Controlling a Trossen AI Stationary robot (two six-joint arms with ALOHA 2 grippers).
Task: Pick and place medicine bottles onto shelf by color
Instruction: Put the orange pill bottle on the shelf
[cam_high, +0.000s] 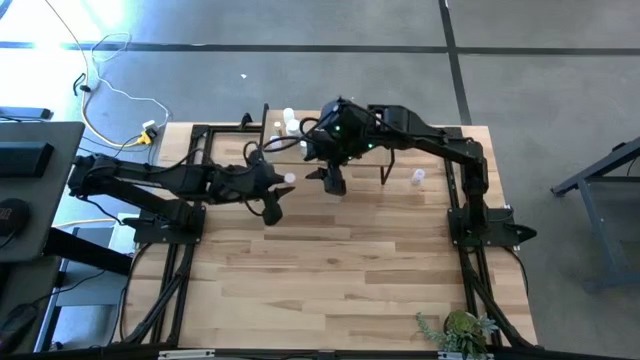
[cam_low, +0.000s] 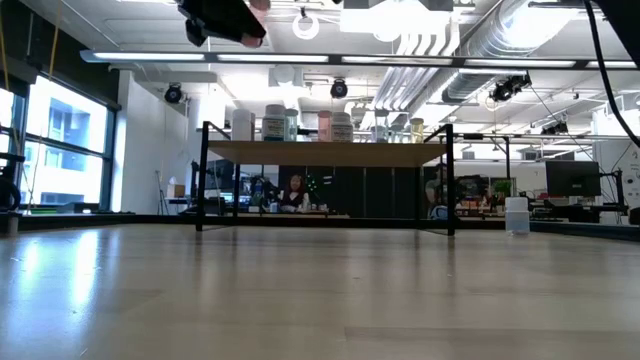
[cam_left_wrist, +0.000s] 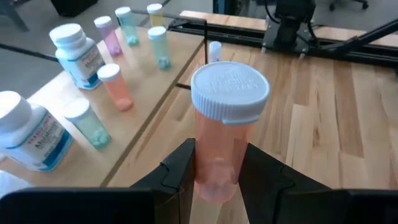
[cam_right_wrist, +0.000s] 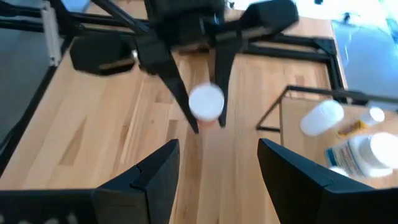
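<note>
My left gripper (cam_left_wrist: 217, 163) is shut on a pink-orange translucent medicine bottle (cam_left_wrist: 222, 127) with a white cap. In the high view this bottle (cam_high: 289, 178) hangs over the table in front of the shelf's left part. The shelf (cam_left_wrist: 155, 81) carries several bottles: large white ones (cam_left_wrist: 78, 53) and small green, pink, orange and yellowish vials, all standing on their bases. My right gripper (cam_right_wrist: 217, 147) is open and empty. It hovers just right of the held bottle (cam_right_wrist: 206, 102), near the shelf (cam_low: 330, 153). One small clear vial (cam_high: 418, 178) stands on the table to the right. My left gripper pinches the lower body (cam_left_wrist: 214, 177) of the pink-orange bottle between its two fingers, one on each side. The fingers come from the table's left, slanting down. The bottle is lifted clear of the table, and its white cap (cam_left_wrist: 230, 92) stands well past the fingertips.
The shelf's thin black legs (cam_low: 204, 180) stand on the far middle of the table. The right arm (cam_high: 440, 148) reaches over the shelf from the right. A lone clear vial (cam_low: 516, 215) is right of the shelf. A small plant (cam_high: 458, 330) sits at the near right corner.
</note>
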